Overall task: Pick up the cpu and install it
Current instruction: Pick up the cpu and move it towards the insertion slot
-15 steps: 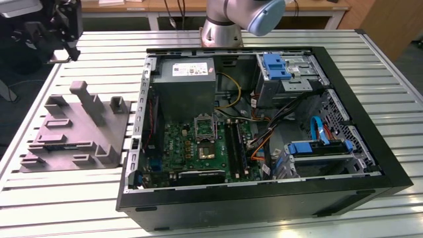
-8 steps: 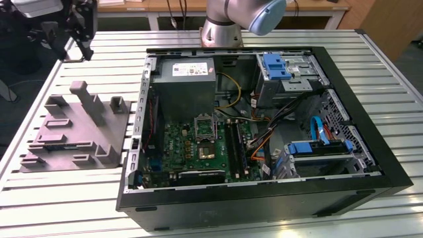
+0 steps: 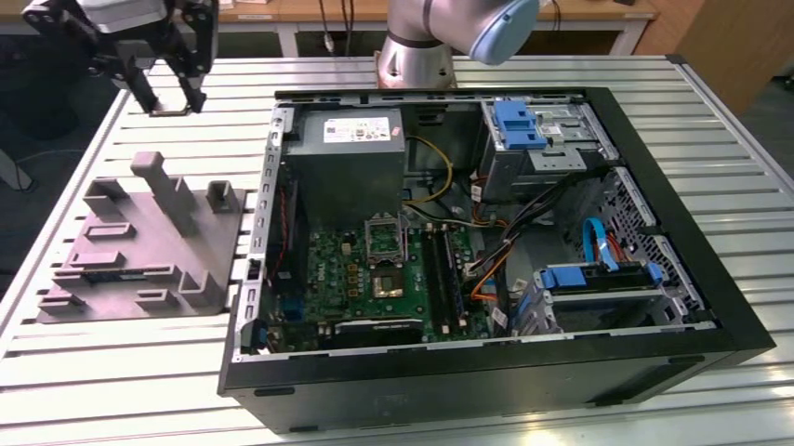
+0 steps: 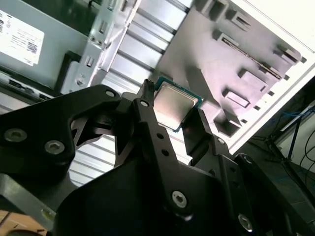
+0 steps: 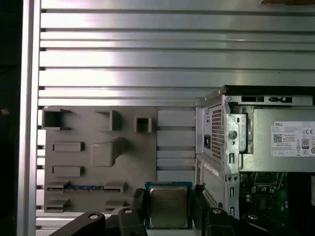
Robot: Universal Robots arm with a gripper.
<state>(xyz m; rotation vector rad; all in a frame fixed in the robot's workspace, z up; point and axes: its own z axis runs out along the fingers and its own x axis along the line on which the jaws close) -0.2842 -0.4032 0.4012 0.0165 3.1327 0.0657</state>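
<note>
Slatted aluminium desk [image 3: 125,372], seen from its near edge. An open computer case [image 3: 496,386] lies on its side across the middle of the desk and toward the exterior view's right. On its floor are a green motherboard [image 3: 335,269] and a grey power supply [image 3: 360,149] with a white label. A grey moulded fixture [image 3: 125,260] rests on the slats just beside the case, toward the desk's edge on the exterior view's left. The arm's base [image 3: 416,56] stands at the far edge, behind the case.

The pincer [image 3: 174,104] hangs above the desk's far corner on the exterior view's left, beyond the fixture and clear of the slats. Both wrist views show its two black fingers [image 4: 147,118] closed on opposite edges of the cpu [image 5: 168,206]. The cpu is held off the desk with its silvery metal top turned toward the wrist cameras. A green rim shows around the metal top. It touches neither the fixture nor the case.
</note>
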